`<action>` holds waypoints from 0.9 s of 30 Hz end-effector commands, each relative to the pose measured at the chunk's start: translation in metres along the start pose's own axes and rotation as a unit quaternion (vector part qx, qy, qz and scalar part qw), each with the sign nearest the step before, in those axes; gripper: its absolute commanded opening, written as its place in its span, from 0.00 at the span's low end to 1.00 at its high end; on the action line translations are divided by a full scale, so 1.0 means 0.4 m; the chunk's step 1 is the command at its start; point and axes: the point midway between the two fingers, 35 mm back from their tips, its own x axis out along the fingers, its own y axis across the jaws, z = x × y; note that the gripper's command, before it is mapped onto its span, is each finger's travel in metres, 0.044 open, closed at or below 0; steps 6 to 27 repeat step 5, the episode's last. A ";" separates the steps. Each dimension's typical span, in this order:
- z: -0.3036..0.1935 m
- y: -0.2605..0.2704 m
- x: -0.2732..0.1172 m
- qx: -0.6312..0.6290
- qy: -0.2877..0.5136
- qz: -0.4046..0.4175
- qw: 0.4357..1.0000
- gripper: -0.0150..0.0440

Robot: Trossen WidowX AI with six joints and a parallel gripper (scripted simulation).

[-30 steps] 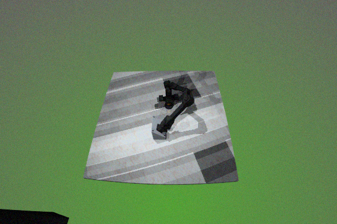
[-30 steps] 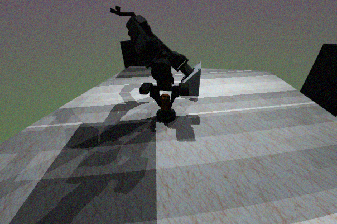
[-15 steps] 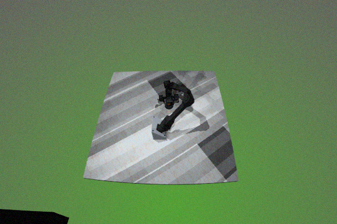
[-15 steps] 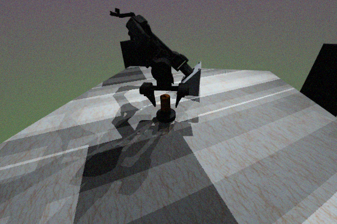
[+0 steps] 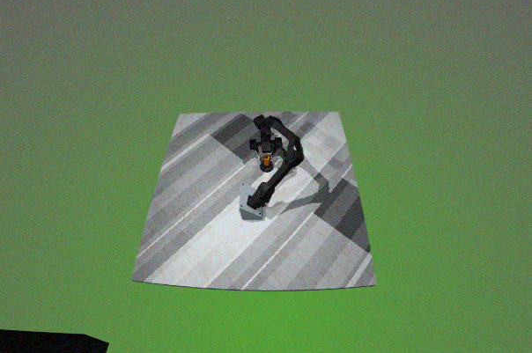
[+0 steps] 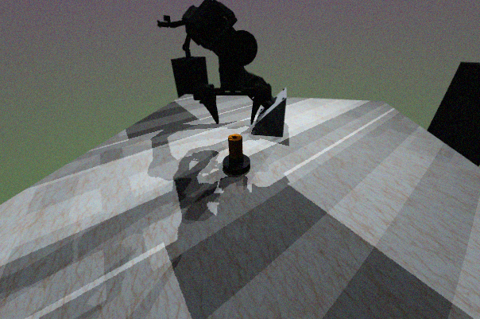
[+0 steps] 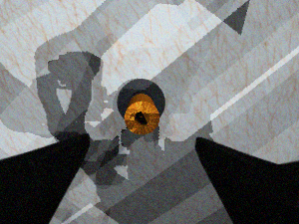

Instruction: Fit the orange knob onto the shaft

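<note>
Currently I see one orange knob [image 5: 267,159] [image 6: 235,146] [image 7: 142,118] upright on one round pedestal [image 5: 266,167] [image 6: 236,166] [image 7: 141,85], my one gripper's [image 5: 266,155] [image 6: 234,122] [image 7: 143,142] two jaws apart, holding nothing

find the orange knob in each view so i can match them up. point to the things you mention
Top: near the picture's middle, just below the open gripper [image 5: 266,153] [image 6: 234,122] [image 7: 143,143].
Exterior: centre, below the fingertips.
Wrist: around the middle, between the fingers' dark shapes, touching neither.
Shared landmark: the round pedestal [image 5: 266,168] [image 6: 236,169] [image 7: 127,98] under the orange knob [image 5: 267,160] [image 6: 235,146] [image 7: 149,128].

One view looked steeply down from afar; another faced the arm [image 5: 294,147] [image 6: 226,37] low across the surface [image 5: 198,239] [image 6: 338,276] [image 7: 164,29]; the tool's [image 5: 266,153] [image 6: 234,122] [image 7: 143,142] looked down closely.
</note>
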 end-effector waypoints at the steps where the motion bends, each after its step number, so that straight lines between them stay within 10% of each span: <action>1: 0.002 0.004 -0.008 0.005 -0.006 -0.001 1.000 1.00; 27: 0.002 0.004 -0.008 0.005 -0.006 -0.001 1.000 1.00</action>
